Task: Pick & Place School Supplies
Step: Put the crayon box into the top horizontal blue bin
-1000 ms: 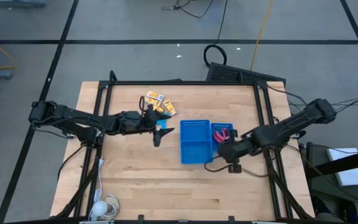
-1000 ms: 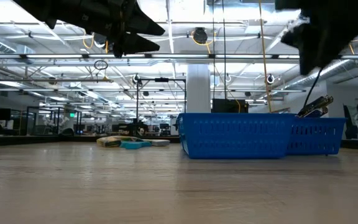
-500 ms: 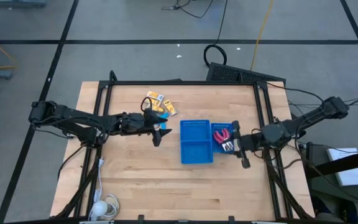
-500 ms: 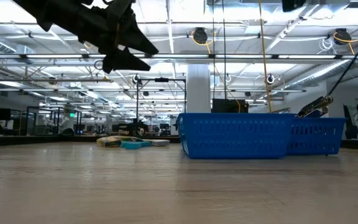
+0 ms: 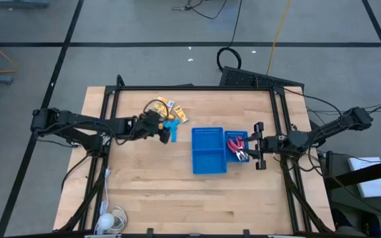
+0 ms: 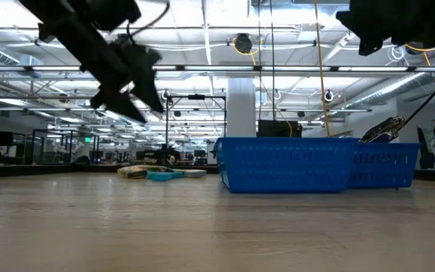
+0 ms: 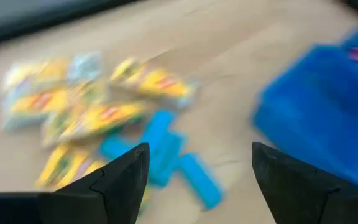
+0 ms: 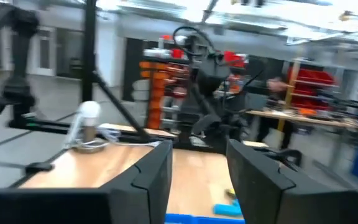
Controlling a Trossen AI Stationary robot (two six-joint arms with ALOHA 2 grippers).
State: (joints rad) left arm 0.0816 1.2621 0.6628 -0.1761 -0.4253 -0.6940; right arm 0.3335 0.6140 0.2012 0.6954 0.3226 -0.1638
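Yellow-orange packets (image 5: 166,106) lie in a heap at the table's far left-centre, with light-blue pieces (image 5: 172,125) beside them; both also show in the left wrist view as packets (image 7: 92,112) and blue pieces (image 7: 166,155). My left gripper (image 5: 165,131) (image 7: 197,180) hangs open just above the blue pieces, tipped down. Red-handled tools (image 5: 237,145) lie in the right compartment of the blue tray (image 5: 208,160), their ends poking above its wall (image 6: 384,127). My right gripper (image 5: 257,145) (image 8: 201,186) is open, level, just right of the tray.
The blue tray (image 6: 316,162) stands right of centre. A white rounded object with a cable (image 5: 111,221) sits at the near left corner. Black frame rails (image 5: 280,125) run along the table's sides. Bare wood lies near and left of the tray.
My left gripper came down lower over the blue pieces and packets and tipped its fingers downward. My right gripper pulled away from the tray's near right corner toward the right edge and far side, turning level to face left.
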